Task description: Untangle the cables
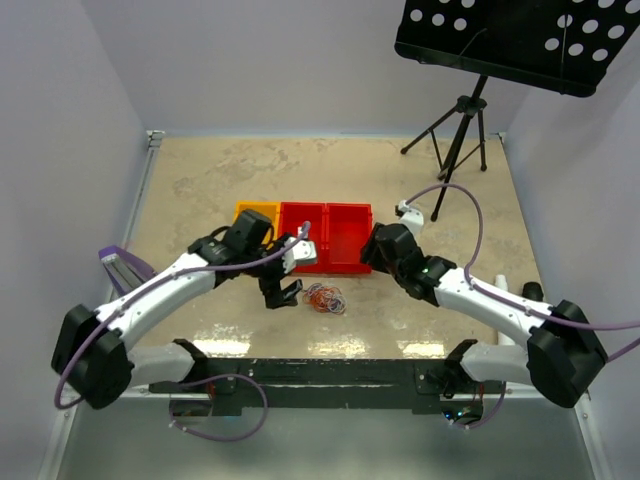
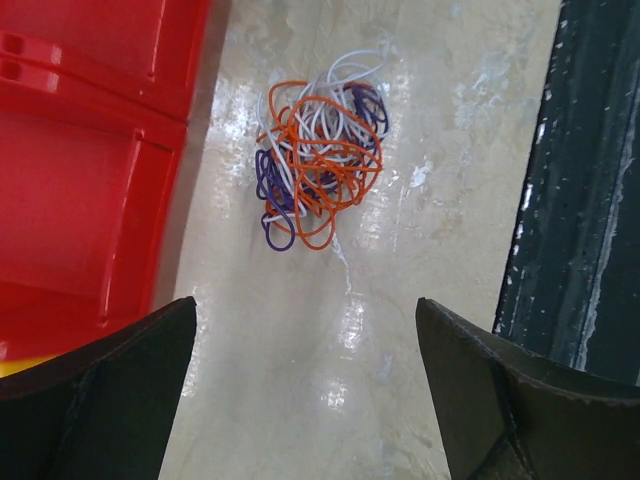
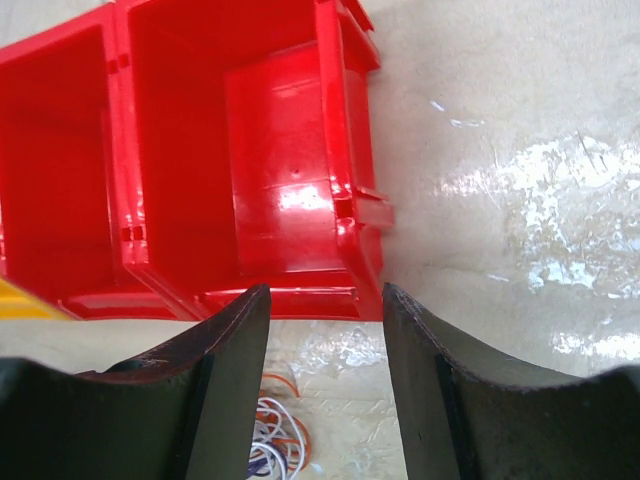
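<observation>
**Top view, read left to right.** On the table (image 1: 190,180) I see a row of three bins set side by side: a yellow bin (image 1: 255,212), then the left red bin (image 1: 302,228), then the right red bin (image 1: 348,232).

My left gripper (image 1: 283,293) hangs just in front of the yellow and left red bins. Its jaws are spread wide and hold nothing. Its wrist view shows bare table between the fingers (image 2: 110,380) and the tangle ahead.

The cables (image 1: 326,297) lie on the table in one small knot of orange, white and purple loops. The knot is just right of the left gripper, near the front wall of the red bins but apart from it. On the near side a black rail (image 1: 330,372) runs along the table edge, close to the knot.

My right gripper (image 1: 372,252) sits at the near right corner of the right red bin, jaws parted and empty — that corner stands directly before them.

At the back right, on the table, stands a black music stand (image 1: 515,40).
</observation>
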### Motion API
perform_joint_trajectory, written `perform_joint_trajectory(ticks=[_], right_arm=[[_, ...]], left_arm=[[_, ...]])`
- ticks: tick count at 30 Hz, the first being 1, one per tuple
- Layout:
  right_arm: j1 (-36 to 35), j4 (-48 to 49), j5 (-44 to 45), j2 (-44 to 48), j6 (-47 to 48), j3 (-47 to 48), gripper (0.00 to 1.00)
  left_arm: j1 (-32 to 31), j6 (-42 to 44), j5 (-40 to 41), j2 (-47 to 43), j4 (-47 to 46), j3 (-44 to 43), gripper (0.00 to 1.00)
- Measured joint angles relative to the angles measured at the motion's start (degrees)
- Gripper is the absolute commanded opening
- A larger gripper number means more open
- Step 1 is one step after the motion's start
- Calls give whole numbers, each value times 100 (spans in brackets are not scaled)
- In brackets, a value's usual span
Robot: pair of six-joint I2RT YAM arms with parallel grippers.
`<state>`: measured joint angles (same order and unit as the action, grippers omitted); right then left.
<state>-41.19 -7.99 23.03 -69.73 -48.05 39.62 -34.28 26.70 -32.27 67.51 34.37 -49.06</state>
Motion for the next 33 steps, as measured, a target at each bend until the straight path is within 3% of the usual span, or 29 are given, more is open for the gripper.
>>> perform_joint_trajectory(ticks=[8,13,17,25,29,33], right_arm=[[4,122,2,-544,-168,-70,52],[4,208,63,-1099,-195,35,47],[11,310,216,-1241,-221,199,37],[177,330,391,-1283,-496,205,32],[234,313,468,-1239,-608,164,33],[293,251,494,-1056,-686,22,40]], left_arm=[[-122,92,369,1091,-557,-24,85],[-212,79,411,1150,-868,-59,69],[-326,42,409,1370,-1043,-160,68],[-507,33,411,1720,-1115,-271,68],[-525,33,426,1784,-1123,-293,65],[-525,20,435,1816,-1123,-326,52]])
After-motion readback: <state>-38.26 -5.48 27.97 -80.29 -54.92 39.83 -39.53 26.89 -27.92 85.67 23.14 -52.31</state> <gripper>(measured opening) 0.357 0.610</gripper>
